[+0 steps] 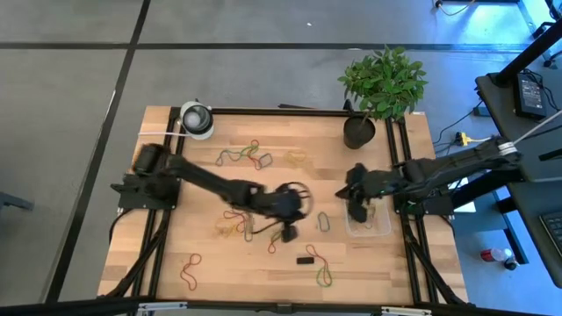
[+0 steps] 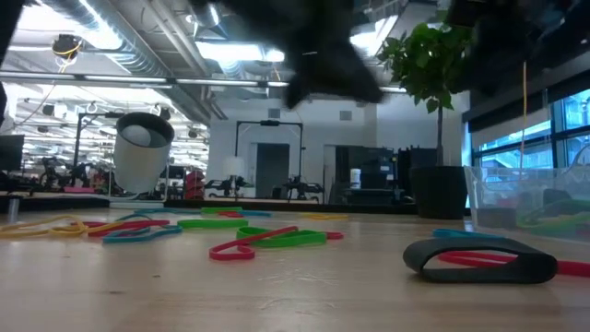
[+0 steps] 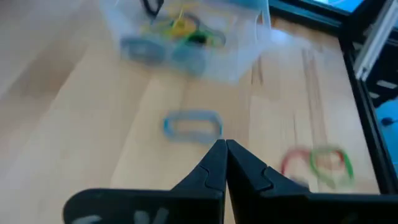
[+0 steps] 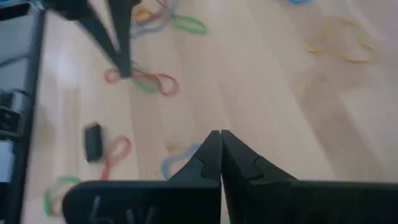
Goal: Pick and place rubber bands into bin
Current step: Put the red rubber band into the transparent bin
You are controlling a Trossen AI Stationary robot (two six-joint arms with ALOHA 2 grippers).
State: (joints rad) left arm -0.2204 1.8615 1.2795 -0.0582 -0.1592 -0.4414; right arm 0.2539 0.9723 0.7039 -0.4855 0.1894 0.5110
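Clear plastic, the bin (image 1: 370,224) sits at our table's (image 1: 202,263) right edge holding several rubber bands (image 3: 180,28); more lie scattered across the wood. Our left gripper (image 1: 288,230) and right gripper (image 1: 357,209), fingers pressed together, carry nothing.

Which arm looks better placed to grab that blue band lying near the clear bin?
Probably the left: its shut claw points at the blue band just ahead, bin beyond. The right claw hovers by the bin.
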